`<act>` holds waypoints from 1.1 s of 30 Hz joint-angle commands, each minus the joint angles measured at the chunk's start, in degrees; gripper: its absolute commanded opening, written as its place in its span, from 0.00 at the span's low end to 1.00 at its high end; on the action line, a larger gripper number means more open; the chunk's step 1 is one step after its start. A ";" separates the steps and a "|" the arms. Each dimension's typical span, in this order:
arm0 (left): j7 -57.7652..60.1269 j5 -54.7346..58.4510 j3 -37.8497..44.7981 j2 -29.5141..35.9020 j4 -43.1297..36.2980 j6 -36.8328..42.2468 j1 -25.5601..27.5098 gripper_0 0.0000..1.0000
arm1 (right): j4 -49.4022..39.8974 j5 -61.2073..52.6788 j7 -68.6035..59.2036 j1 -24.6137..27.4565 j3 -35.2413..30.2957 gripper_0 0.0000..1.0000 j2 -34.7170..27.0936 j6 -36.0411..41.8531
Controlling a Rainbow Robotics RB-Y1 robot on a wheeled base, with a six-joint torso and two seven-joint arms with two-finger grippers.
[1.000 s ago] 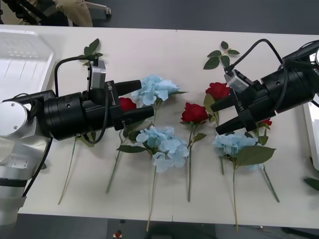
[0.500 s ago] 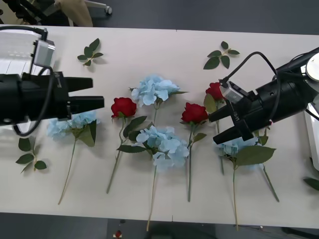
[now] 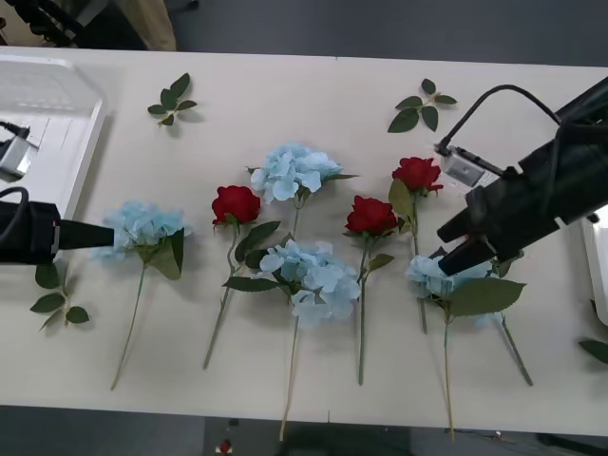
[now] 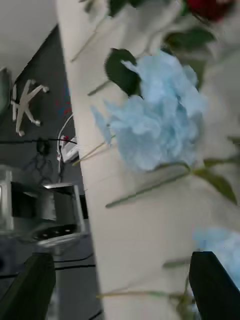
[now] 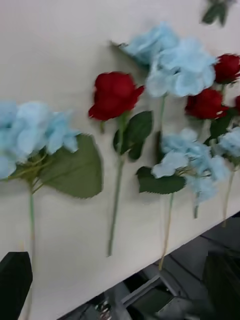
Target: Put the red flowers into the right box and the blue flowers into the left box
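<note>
Front view: left gripper has pulled back toward the bench's left edge since half a second ago, its tips now hovering over the leftmost of the blue flowers; whether its jaws are released or clenched I cannot tell here. Right gripper has drawn back rightward off the red flowers, jaws released, hovering over the right-hand blue head. All flowers lie flat on the bench in a row, blue and red mixed; none moved. Left box sits at the far-left corner, right box shows by its rim at the right edge. Right wrist view: black fingers well apart, blue head between and beyond. Left wrist view: fingers at both corners, jaws released, nothing held; red and blue blooms lie ahead.
</note>
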 commanded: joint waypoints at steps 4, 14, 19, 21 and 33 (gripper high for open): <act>8.03 -9.23 -3.65 0.97 -1.41 1.56 -0.21 1.00 | -8.03 11.04 -25.92 -0.90 -7.80 0.79 0.04 7.96; 7.15 -24.26 -12.79 0.97 -0.35 -1.78 -2.14 1.00 | -12.52 21.41 -51.32 3.32 -10.87 0.79 0.39 8.84; 5.92 -27.60 -18.68 0.97 4.75 -3.27 -5.13 1.00 | -12.34 23.69 -58.18 5.61 -12.10 0.78 0.12 4.88; 5.57 -29.00 -20.61 0.97 6.42 -3.97 -6.10 1.00 | -12.16 25.54 -59.41 6.31 -12.02 0.79 -0.23 2.95; 3.99 -33.84 -29.66 0.88 17.14 -10.74 -10.49 1.00 | -7.15 35.12 -57.83 6.57 -8.50 0.79 -1.11 -6.89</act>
